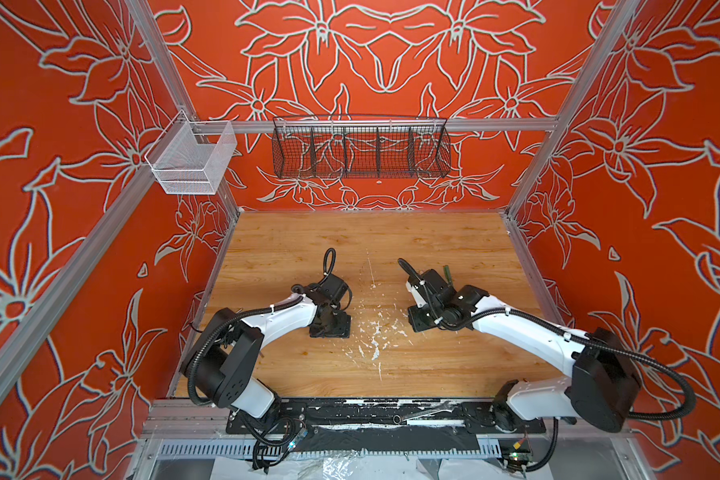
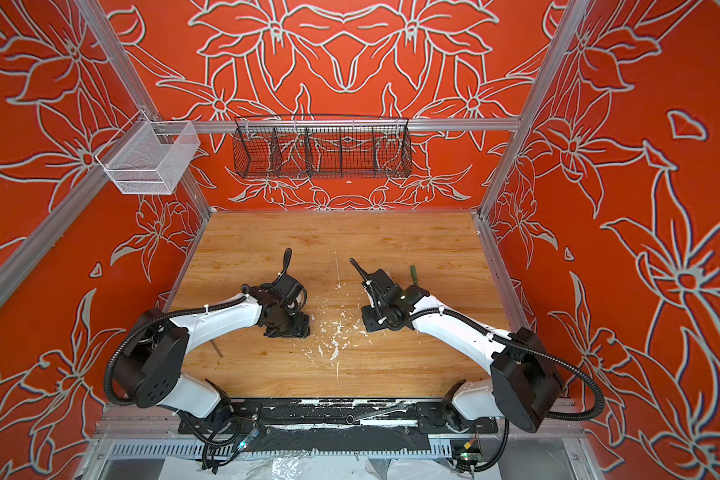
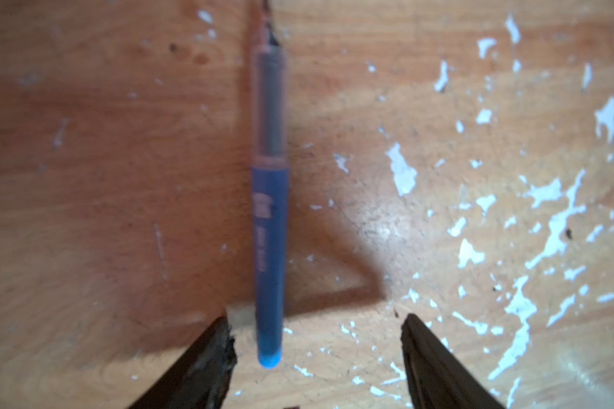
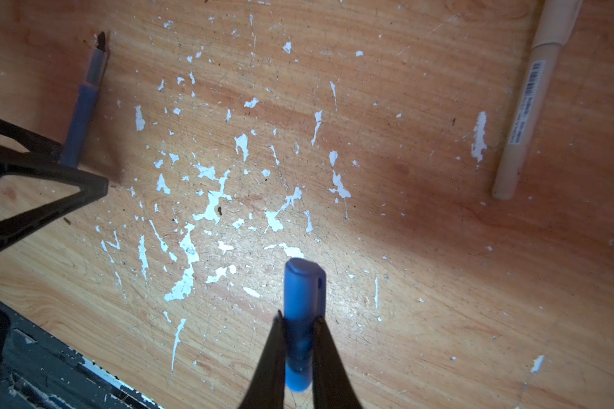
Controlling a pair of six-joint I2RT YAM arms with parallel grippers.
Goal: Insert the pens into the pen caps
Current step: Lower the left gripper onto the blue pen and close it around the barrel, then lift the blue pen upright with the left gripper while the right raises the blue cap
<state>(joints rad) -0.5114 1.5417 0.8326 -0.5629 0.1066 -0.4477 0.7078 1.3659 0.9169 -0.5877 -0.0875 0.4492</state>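
Orange-red walls with pale flower outlines box in the cell. A black wire basket [image 1: 360, 151] and a white mesh basket [image 1: 192, 160] hang on the frame rail, well beyond both my end effectors. Below me is the wooden worktop [image 1: 433, 241], its finish chipped into white flecks in the stretch between my two wrists.

On my left end effector [image 3: 316, 318] the fingers stand apart, pointing down at the worktop. The blue pen [image 3: 270, 230] lies between them, much nearer one finger than the other; I cannot tell whether that finger touches it. The pen runs straight out ahead of the fingers, dark tip at the far end, blue butt end back inside the fingertips. The wrist view is soft and the barrel print unreadable.

My right end effector [image 4: 299, 317] is clamped on the blue cap [image 4: 303, 283], gripping across its middle. The closed, rounded end sticks out past the fingertips.

The beige pen [image 4: 525, 106] lies flat on the worktop, well apart from the cap, on the side away from the blue pen. It has a barcode label on the barrel.

An olive green piece [image 1: 447, 273] shows just past my right wrist in a top view, too small to say whether it is a pen or a cap.
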